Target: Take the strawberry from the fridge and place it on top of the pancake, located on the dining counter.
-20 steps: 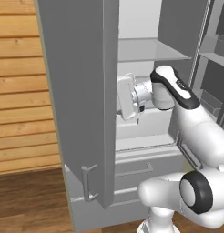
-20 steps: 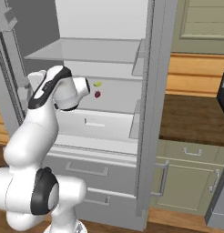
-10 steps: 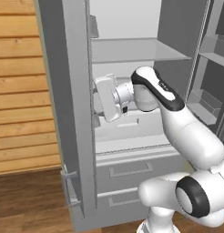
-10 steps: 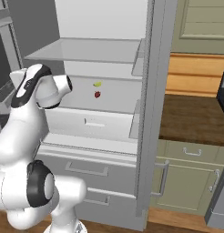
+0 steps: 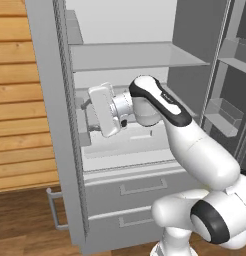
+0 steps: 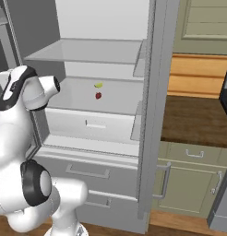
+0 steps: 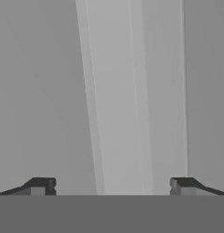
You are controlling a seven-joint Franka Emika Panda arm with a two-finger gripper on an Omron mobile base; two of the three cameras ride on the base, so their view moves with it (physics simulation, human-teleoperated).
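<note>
The fridge stands with both doors open. On its middle shelf lies the tiny red strawberry, with a small yellow-green fruit just behind it. My gripper points left at the inner face of the left door, well left of the strawberry's shelf. In the hand view my gripper is open with nothing between its widely spread fingertips, and plain grey door surface lies ahead. The pancake and the dining counter are out of view.
The right door with its bins hangs open beside the arm. Two drawers sit below the shelves. A brown-topped counter on green cabinets lies right of the fridge. A wooden plank wall is to the left.
The left door has swung wider open, and my hand has swept left with it. The strawberry has stayed in place on its shelf.
</note>
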